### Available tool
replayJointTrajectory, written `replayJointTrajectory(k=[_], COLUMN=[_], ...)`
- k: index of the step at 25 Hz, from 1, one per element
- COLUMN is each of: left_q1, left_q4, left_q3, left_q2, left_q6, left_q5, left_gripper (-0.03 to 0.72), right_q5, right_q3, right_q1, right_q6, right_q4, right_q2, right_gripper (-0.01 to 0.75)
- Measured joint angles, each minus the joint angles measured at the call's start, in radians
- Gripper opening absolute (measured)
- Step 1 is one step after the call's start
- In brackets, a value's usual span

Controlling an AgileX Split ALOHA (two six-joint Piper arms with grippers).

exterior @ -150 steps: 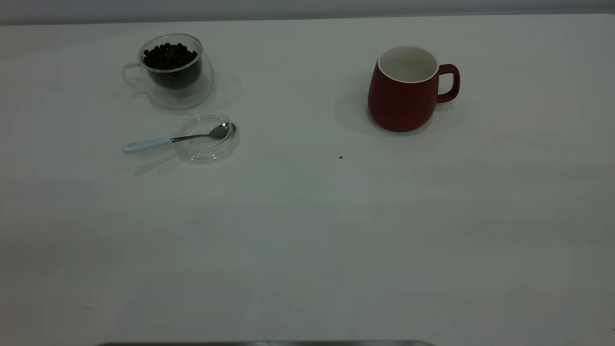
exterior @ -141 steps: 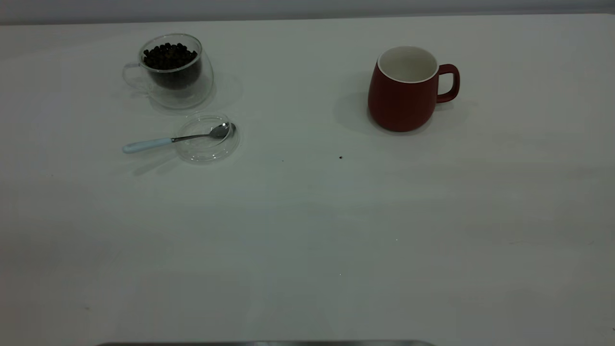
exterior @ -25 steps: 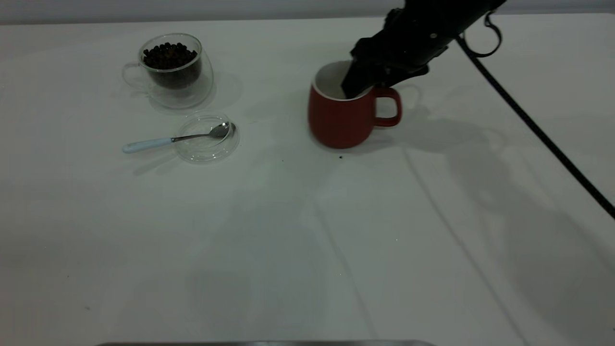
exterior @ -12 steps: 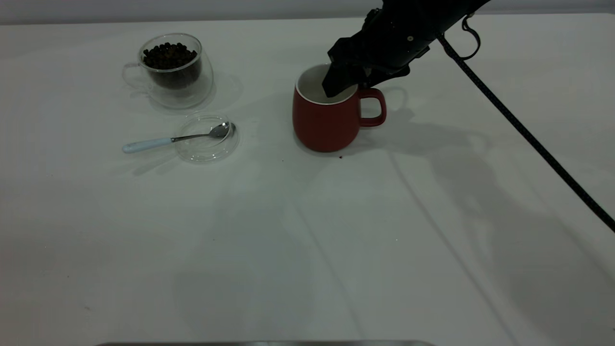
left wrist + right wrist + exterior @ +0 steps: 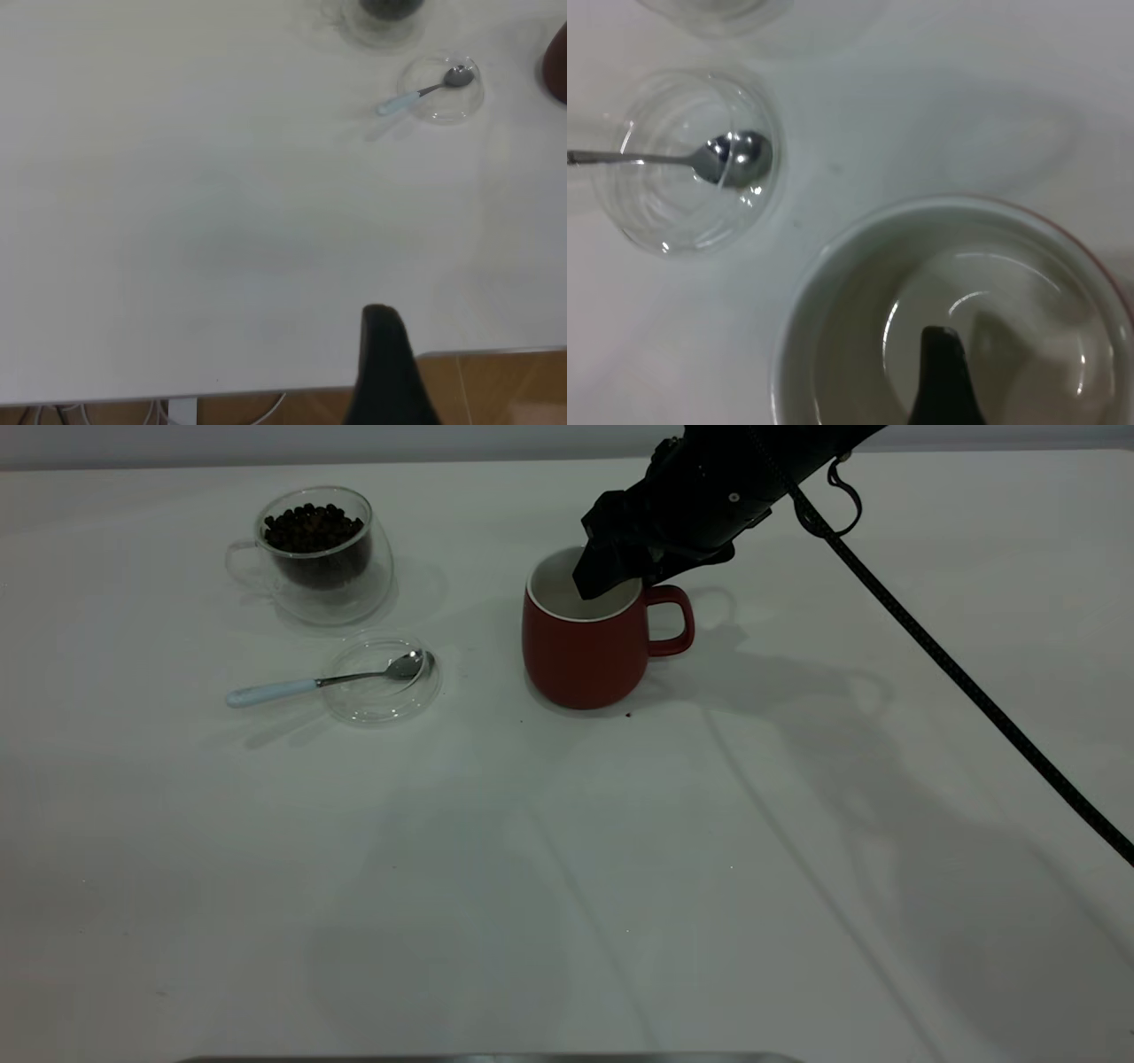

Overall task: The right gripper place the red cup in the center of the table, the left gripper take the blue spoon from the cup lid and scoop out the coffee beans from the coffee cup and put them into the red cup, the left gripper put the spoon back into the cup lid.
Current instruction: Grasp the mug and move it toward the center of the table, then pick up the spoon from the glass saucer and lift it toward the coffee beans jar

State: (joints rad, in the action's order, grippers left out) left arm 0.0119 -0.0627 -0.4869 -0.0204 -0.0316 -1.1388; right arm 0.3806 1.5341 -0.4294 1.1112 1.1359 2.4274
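Pinching the rim of the red cup, my right gripper has dragged it leftward, near the tabletop centre.

Exterior high, facing arms, left wrist far back, right wrist close — all share cup lid

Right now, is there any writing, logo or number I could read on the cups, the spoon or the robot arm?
None. The red cup, the glass cup, the lid and the spoon are all plain. The black right gripper, its tip inside the red cup, shows no readable marking, nor does the white table.
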Motion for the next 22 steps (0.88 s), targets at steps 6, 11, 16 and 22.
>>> replayJointTrajectory(k=[6,11,16,22], left_q1=[0.0,0.0,0.0,0.0], left_q4=[0.0,0.0,0.0,0.0], left_q3=[0.0,0.0,0.0,0.0], left_q2=[0.0,0.0,0.0,0.0], left_q6=[0.0,0.0,0.0,0.0], left_q5=[0.0,0.0,0.0,0.0], left_gripper=[0.556,0.556,0.556,0.556], right_q5=[-0.018,-0.045,0.211,0.649], right_q3=[0.0,-0.001,-0.009,-0.071], right_q1=[0.001,0.001,0.001,0.0], right_q6=[0.0,-0.002,-0.192,-0.495], right_q4=[-0.089,-0.166,-0.326,-0.529], right_q2=[-0.061,-0.156,-0.331,-0.597], right_gripper=[0.573,0.573,0.573,0.573])
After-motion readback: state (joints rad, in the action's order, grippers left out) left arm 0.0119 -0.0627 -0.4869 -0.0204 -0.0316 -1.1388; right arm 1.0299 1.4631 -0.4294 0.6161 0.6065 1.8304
